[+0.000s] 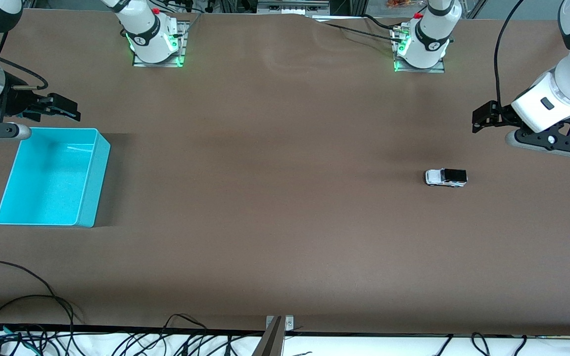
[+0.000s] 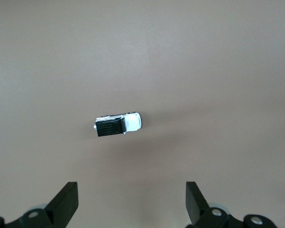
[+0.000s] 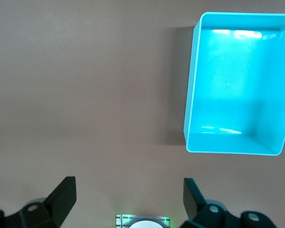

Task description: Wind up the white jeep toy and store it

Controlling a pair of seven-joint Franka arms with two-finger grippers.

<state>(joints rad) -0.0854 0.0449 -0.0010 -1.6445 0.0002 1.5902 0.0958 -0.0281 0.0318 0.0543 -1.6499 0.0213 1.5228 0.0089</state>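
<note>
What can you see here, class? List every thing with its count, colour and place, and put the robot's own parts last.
white jeep toy: one, white with a black roof and rear, on the table toward the left arm's end, on its wheels, untouched.
bin: one, cyan, on the table toward the right arm's end, nothing in it.
table: one, brown, under everything.
cables: several, black, along the table edge nearest the front camera.
left pincer: one, black, open, in the air over the table by the jeep.
right pincer: one, black, open, in the air by the bin's rim.
</note>
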